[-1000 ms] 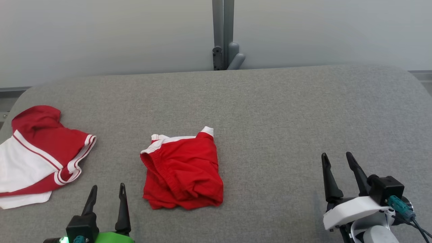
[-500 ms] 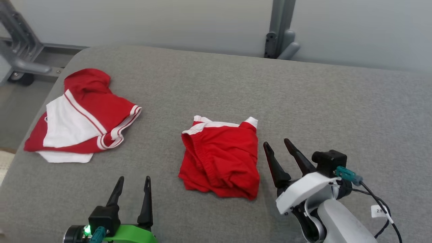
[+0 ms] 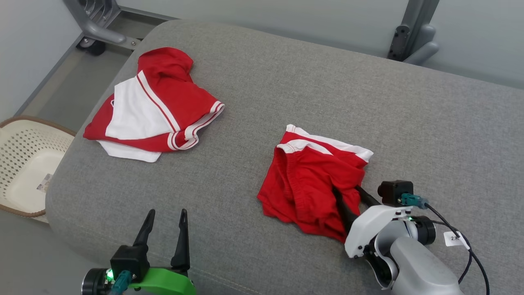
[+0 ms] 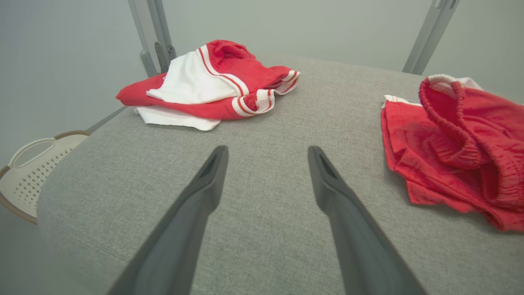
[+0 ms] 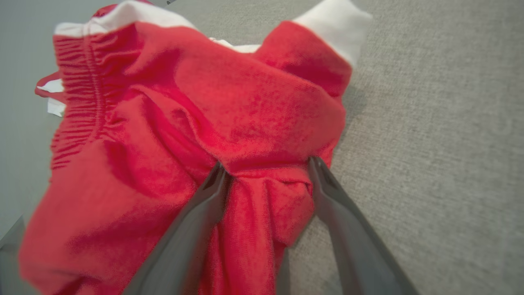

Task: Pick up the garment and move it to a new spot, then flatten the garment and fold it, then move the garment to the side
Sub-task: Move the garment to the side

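**Right claw at the red shorts**

The red shorts (image 3: 311, 180) lay crumpled on the grey table (image 3: 286, 73). The right claw (image 5: 266, 164) was at their near right edge. Its fingers were wide apart, with a bunched fold between them that was not squeezed yet. The shorts stretched away from that claw, waistband at the far side. The left claw (image 3: 167, 211) was also wide apart and well off to the shorts' left, so the right arm was nearer.
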